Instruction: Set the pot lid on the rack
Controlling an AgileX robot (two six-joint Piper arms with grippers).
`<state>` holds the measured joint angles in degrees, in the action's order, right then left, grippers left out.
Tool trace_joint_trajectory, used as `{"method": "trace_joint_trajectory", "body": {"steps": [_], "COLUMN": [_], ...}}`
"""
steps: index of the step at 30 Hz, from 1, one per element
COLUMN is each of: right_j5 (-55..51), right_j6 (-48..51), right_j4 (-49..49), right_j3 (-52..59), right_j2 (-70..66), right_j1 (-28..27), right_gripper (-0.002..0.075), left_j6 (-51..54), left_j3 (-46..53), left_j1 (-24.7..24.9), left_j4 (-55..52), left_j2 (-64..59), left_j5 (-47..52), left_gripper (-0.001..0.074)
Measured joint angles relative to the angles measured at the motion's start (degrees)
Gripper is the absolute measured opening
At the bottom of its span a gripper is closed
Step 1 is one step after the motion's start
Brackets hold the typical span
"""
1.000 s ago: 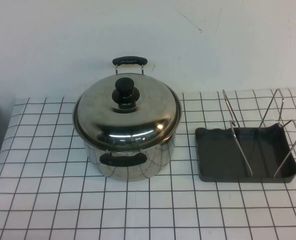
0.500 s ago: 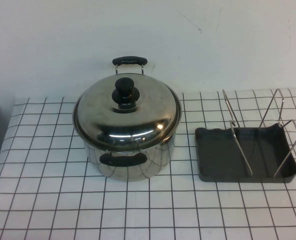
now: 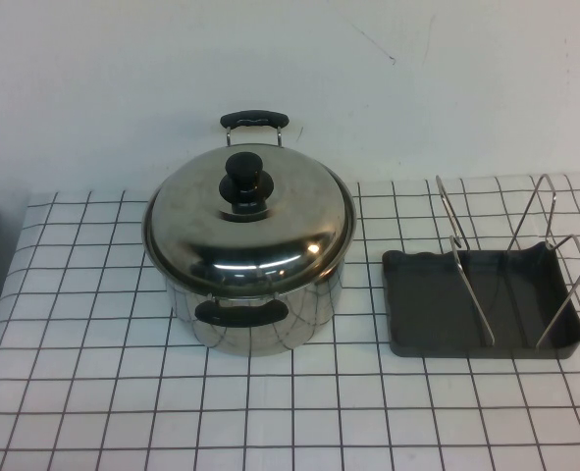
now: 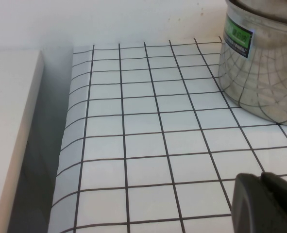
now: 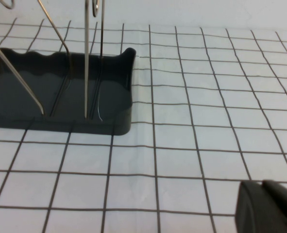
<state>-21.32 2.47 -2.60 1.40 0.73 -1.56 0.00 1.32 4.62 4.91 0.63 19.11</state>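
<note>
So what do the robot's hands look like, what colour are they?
Only a corner of each shows. The left end effector is a dark, nearly black, smooth block with a rounded corner, near the pot. The right end effector looks alike, near the rack. No cables or markings visible.

**Steel, black, grey on a white grid**

Pot lid [image 3: 248,221]: shiny silver steel, brownish reflections, black knob [image 3: 243,181]. Pot [image 3: 260,314]: mirror steel, grid lines reflected on its wall, black handles front and back, green-and-dark-blue label [image 4: 239,35] on its side. Rack [image 3: 481,299]: dark grey tray, thin silver wire hoops. Tablecloth [image 3: 93,392]: white with thin black grid squares. Wall [image 3: 123,69]: plain off-white. Left gripper [image 4: 267,201]: black, at the left wrist view's edge. Right gripper [image 5: 267,206]: black, at the right wrist view's edge.
</note>
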Motion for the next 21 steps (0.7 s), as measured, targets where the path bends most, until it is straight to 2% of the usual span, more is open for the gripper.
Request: {"method": "trace_joint_trajectory", "body": {"steps": [21], "right_j5": [0.0], "right_j6": [0.0], "right_j4": [-1.3], "right_j3": [0.0], "right_j2": [0.0], "right_j1": [0.0], "right_gripper": [-0.0002], "left_j6": [0.0], "left_j3": [0.0], "left_j1": [0.0], "left_j4": [0.0], "left_j2": [0.0], "left_j5": [0.0], "left_gripper": [-0.0003]}}
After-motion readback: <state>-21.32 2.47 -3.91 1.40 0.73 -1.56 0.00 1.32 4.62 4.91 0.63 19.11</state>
